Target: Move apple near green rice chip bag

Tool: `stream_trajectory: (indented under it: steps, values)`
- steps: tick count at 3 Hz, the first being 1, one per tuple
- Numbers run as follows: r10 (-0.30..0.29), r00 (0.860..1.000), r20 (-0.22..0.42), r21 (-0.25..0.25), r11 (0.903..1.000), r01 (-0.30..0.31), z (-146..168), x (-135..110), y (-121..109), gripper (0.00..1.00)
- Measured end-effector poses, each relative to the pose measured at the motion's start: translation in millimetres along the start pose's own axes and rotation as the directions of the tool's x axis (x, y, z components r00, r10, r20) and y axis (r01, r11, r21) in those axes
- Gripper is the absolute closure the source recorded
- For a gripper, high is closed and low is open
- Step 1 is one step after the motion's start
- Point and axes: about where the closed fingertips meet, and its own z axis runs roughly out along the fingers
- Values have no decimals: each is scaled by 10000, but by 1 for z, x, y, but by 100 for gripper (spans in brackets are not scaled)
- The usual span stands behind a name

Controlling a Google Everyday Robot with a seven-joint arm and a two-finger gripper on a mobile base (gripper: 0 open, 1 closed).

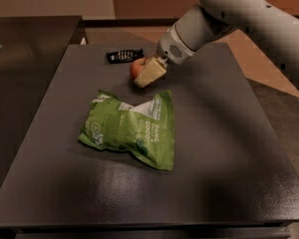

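So the pale blocky fingers [151,72] are opening around the apple [135,67]. One finger sits across its right side and hides a good chunk of it, and the other one I can't really make out, it's somewhere behind the fruit. The gripper [142,75] is over the far middle part of the dark grey table [229,133], tilted down and to the left. Whether the apple is resting on the tabletop or just above it, honestly can't tell. What shows of the apple is reddish with a lighter patch. Just behind it, toward the back edge, there's a small black wrapper [124,55] lying flat, close to the apple but not touching. The green rice chip bag [132,128] is closer to the camera, crumpled, with the white label panel facing up, and its top right corner pokes up near the gripper with a small gap between them. The white arm [249,14] comes in from the upper right. Another dark surface [25,59] sits off to the left.
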Motion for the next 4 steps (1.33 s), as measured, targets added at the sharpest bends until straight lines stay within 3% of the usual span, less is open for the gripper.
stream_trajectory:
  steps: [2,3,4]
  values:
    - [-682,9964,-501,-799,9947,640,13,12,33,35]
    - [-905,9943,-568,-899,9923,852,16,16,42,13]
    - [-913,9942,-576,-934,9919,857,18,15,43,0]
